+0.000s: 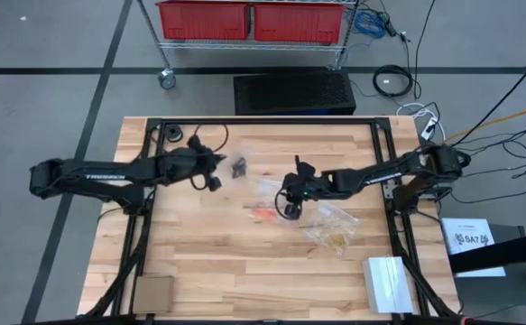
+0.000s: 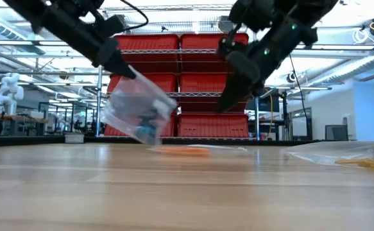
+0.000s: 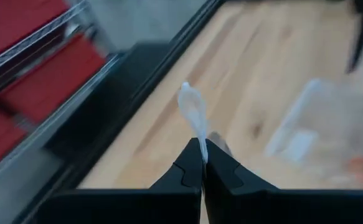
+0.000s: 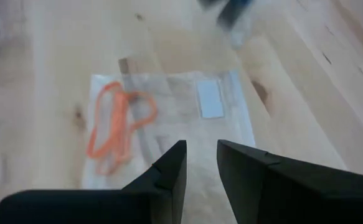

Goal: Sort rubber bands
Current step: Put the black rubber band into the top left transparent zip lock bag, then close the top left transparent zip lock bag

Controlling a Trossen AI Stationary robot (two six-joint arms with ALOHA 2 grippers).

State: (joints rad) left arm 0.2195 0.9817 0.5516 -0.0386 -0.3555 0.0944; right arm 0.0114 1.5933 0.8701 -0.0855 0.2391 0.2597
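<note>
My left gripper (image 3: 203, 158) is shut on a clear plastic bag (image 2: 138, 112) with black rubber bands (image 1: 237, 167) inside, over the table's far middle. My right gripper (image 4: 201, 155) is open and hovers well above a second clear bag (image 4: 169, 118), which lies flat on the table and holds orange-red rubber bands (image 4: 116, 124). It touches nothing. A third clear bag with pale tan bands (image 1: 332, 227) lies flat nearer the right side. In the high view, the left gripper (image 1: 217, 164) and right gripper (image 1: 288, 200) face each other across the middle. My left gripper pinches a thin bunched edge of the clear bag (image 3: 197, 121) between its two fingers, and a bit of plastic sticks out past the tips. The bag hangs tilted below the slanting fingers (image 2: 126, 69). Whether its lower corner (image 2: 147, 136) touches the table, I cannot tell.
A white box (image 1: 389, 284) sits at the near right corner, a cardboard piece (image 1: 152, 291) at the near left. A black cable coil (image 1: 168, 135) lies at the far left corner. Beyond the far edge stands a wire cart with red bins (image 1: 249, 20). Bare wood lies in the near middle.
</note>
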